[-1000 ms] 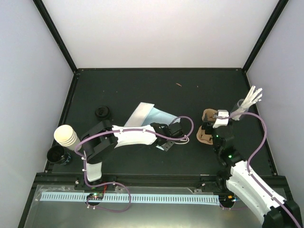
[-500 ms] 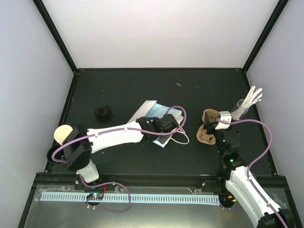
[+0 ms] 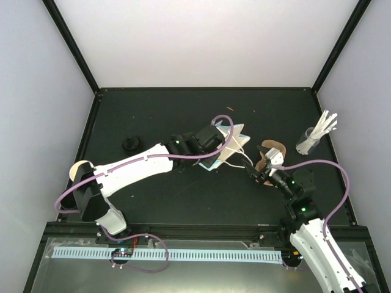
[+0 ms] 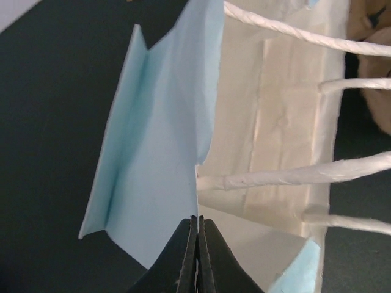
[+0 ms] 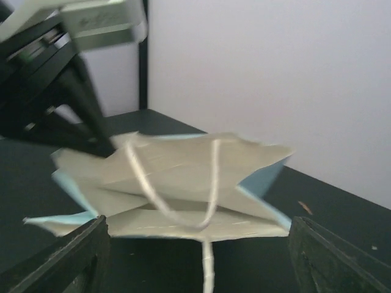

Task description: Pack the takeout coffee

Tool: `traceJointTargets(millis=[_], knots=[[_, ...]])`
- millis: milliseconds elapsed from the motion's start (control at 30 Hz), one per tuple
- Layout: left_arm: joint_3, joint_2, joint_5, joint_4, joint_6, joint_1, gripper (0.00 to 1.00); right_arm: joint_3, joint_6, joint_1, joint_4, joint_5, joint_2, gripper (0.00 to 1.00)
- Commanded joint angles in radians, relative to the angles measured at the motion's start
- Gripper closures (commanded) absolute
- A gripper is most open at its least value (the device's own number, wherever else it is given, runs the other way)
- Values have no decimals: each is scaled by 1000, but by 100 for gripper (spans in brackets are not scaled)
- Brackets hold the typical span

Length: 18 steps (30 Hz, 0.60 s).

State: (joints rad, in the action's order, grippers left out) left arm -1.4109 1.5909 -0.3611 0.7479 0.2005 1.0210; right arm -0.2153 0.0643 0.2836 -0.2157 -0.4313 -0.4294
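Observation:
The brown pulp cup carrier [image 3: 274, 148] lies right of centre, and its edge shows in the left wrist view [image 4: 377, 101]. A cream cup [image 3: 78, 170] stands at the far left, half hidden by the left arm. A black lid [image 3: 130, 144] lies on the mat behind it. My left gripper [image 3: 219, 148] is shut on the side edge of the light-blue paper bag [image 3: 231, 141], with the jaws [image 4: 197, 224] pinching the blue paper [image 4: 159, 152]. My right gripper [image 3: 252, 173] is open and faces the bag's mouth [image 5: 183, 177], its fingers [image 5: 79, 256] apart on both sides.
A clear glass of white sticks [image 3: 311, 139] stands at the right edge of the mat. The bag's white handles [image 4: 293, 177] hang loose toward the carrier. White walls close in the mat on three sides.
The left gripper shut on the bag and carried it right, raising it toward the carrier. The right gripper swung left from the carrier to face the bag's mouth.

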Motion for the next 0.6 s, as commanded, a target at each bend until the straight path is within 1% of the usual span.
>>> traceJointTargets(millis=[0,100,200,300,433,567], knots=[[-85,-38,28,36,-49,-1,98,-5,22,0,78,-152,29,21],[-91,-43,62,22,-50,-1,98,-5,35,4,67,-233,3,29],[-95,-34,84,13,-53,-1,98,-23,34,18,65,-268,-28,32],[-104,-17,94,23,-52,-1,98,-44,23,35,77,-248,-30,33],[-106,-11,121,18,-55,-1,98,-66,-71,45,84,-160,-69,43],[-108,-18,158,3,-58,-1,99,-77,-74,44,99,-149,-136,52]])
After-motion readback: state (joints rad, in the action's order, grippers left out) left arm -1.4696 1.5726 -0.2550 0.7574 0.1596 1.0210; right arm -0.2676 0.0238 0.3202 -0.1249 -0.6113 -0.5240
